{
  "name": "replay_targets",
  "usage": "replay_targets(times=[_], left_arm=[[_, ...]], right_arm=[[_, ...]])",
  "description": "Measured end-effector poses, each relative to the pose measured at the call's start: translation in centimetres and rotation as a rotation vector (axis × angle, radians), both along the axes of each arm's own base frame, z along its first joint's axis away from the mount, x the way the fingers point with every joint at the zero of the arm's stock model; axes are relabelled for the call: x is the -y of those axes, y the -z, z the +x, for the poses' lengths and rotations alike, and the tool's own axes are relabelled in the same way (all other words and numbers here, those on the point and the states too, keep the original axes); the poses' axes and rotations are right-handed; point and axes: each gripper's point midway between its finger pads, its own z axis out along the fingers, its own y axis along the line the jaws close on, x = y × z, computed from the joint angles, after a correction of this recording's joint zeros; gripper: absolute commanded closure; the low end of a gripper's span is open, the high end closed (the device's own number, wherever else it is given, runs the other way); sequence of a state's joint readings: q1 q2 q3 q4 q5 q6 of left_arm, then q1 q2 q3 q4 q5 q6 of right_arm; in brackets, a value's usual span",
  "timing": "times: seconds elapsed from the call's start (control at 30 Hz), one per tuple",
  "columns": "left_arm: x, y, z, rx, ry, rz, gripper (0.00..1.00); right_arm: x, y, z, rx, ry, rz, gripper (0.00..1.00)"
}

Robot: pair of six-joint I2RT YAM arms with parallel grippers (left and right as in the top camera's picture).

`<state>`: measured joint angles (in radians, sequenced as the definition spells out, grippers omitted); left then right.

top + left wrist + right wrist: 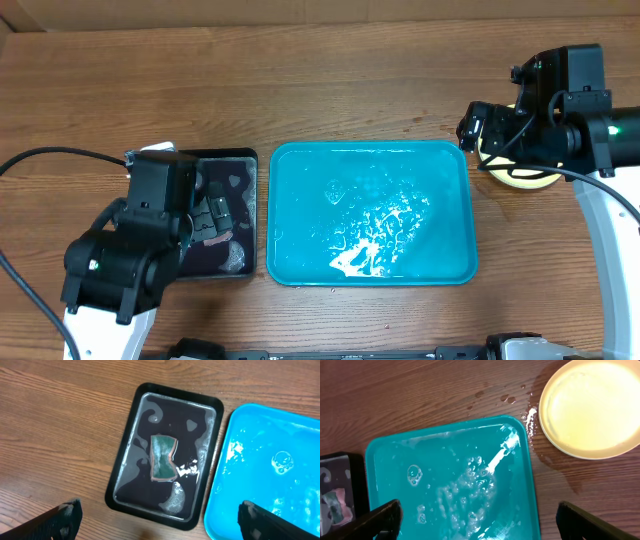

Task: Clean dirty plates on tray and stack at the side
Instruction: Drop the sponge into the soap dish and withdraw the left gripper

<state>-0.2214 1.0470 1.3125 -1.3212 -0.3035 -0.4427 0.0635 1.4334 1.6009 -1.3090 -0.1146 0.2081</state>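
Yellow plate (pixel 592 407) sits on table (pixel 300 80) just right of wet, sudsy tray (pixel 370 215). Probably stiff, light, slippery, chippable; take by rim. Left gripper (pixel 160 517), right gripper (pixel 482 520) both spread wide, empty.

The turquoise tray (pixel 300 185) shows white suds (pixel 372 245), the black tray (pixel 113 485) carries a green, orange-edged sponge (pixel 162 457), pale yellow plate (pixel 592 405), brown wood-grain table (pixel 300 80).
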Motion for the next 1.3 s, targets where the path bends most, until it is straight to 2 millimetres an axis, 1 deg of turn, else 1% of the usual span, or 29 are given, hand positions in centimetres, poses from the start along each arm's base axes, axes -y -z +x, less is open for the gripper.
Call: replay_targets(times=[0.4,0.8,0.93,1.03,1.1,1.2,1.3], left_arm=[[0.2,1.8,1.1,-0.082,0.0,0.019,0.0],[0.5,4.0,2.2,-0.18,0.0,0.04,0.0],[0.6,4.1,2.6,-0.174,0.0,0.039,0.01],[0.8,3.2,3.4,-0.107,-0.005,0.022,0.0],[0.8,1.9,3.6,-0.036,-0.01,0.002,0.01],[0.7,-1.1,3.2,0.101,-0.016,-0.033,0.0],[0.4,-4.6,1.6,0.253,-0.019,-0.072,0.01]], right_arm=[[0.0,0.0,0.0,0.0,0.0,0.001,0.0],[0.0,-0.1,0.1,0.006,0.0,0.0,0.0],[0.0,-0.1,0.1,0.007,0.0,0.001,0.0],[0.0,-0.1,0.2,0.007,0.0,0.001,0.0],[0.0,-0.1,0.1,0.006,0.0,0.001,0.0],[0.0,-0.1,0.1,0.007,0.0,0.001,0.0],[0.0,-0.1,0.2,0.008,0.0,0.001,0.0]])
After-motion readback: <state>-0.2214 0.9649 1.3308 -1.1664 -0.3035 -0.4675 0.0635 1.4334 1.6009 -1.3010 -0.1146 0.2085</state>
